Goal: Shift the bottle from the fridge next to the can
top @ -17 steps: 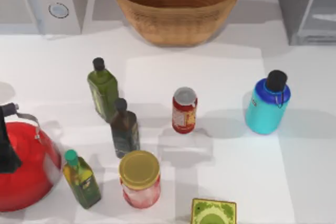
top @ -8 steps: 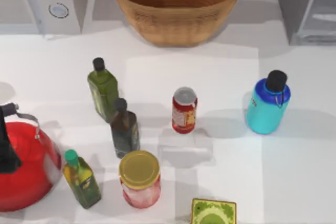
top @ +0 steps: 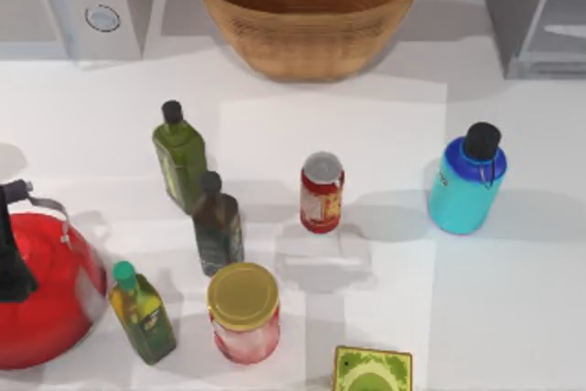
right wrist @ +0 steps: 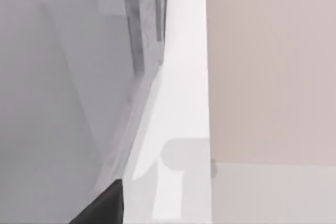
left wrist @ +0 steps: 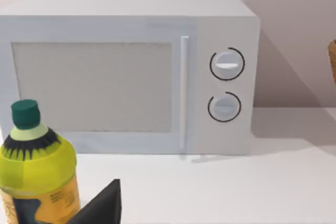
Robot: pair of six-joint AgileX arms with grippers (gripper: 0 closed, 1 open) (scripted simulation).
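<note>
bottle [top: 465, 186] stands upright on the table [top: 385, 125], out of the fridge [top: 536, 11] at its 1 o'clock. left to right: can [top: 321, 192] upright mid-table, bottle well apart at its 3 o'clock. claw state, either arm: cannot tell.

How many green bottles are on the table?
2: one green oil bottle stands left of the can; another stands near the table's front, beside the red kettle.

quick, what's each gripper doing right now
Left gripper: cannot be told; it faces the white appliance.
Right gripper: cannot be told; it is beside the fridge.
</note>
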